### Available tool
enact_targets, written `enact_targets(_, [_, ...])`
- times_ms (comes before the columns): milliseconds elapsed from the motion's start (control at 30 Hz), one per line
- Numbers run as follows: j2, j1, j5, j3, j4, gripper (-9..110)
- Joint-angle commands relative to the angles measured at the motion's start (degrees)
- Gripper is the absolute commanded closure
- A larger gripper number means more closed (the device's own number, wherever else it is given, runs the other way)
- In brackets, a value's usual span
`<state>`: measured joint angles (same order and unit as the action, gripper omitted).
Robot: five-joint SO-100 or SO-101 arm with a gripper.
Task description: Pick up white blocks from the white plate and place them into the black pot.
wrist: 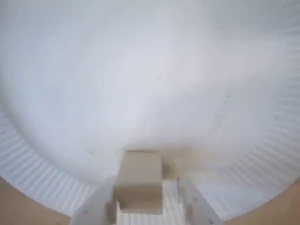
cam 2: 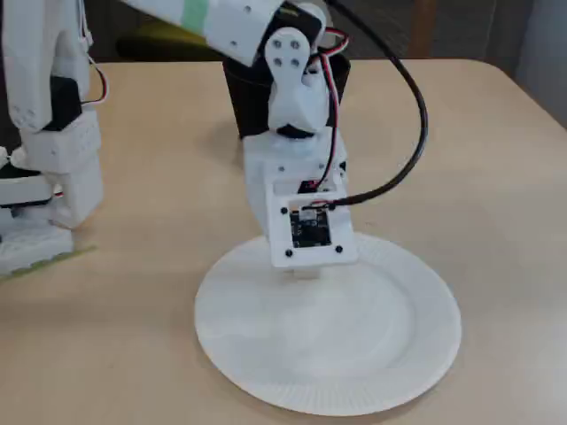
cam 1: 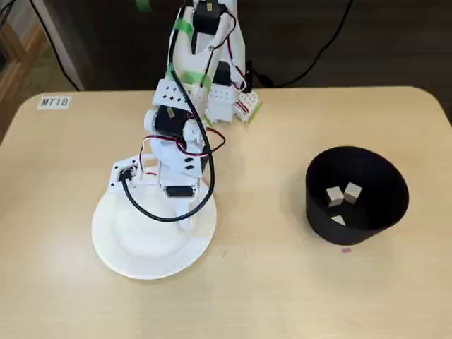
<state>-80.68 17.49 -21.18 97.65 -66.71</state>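
Last block on the plate, jaws closing around it.
The gripper (wrist: pixel 149 208) is closing on a beige white block (wrist: pixel 139 182) low over the white plate (wrist: pixel 42 183); a shallow grip could drop it en route to the black pot (cam 1: pixel 357 198), well apart.

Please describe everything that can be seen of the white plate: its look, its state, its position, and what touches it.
The white plate is round, thin and matte, like disposable paper, with a finely ribbed rim and a smooth, shallow centre. It lies flat on the pale wooden table, left of the black pot in a fixed view. The gripper is down over the plate's edge nearest the arm. Between its fingers the wrist view shows one beige block on or just above the plate. The rest of the plate looks bare.
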Motion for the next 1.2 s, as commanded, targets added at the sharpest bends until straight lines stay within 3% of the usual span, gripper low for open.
enact_targets(0, [0.00, -0.44, 0.26, -2.72, 1.41, 104])
enact_targets(233, [-5.27, -1.14, -0.18, -2.20, 5.98, 104])
enact_targets(467, [-27.60, -5.54, 4.13, 4.39, 27.51, 104])
enact_targets(733, [-42.28, -12.74, 8.79, 7.03, 38.32, 104])
enact_targets(967, [-46.23, -17.93, 9.32, 10.28, 40.08, 104])
enact_targets(1167, [-49.83, -29.27, 9.49, 11.95, 35.86, 104])
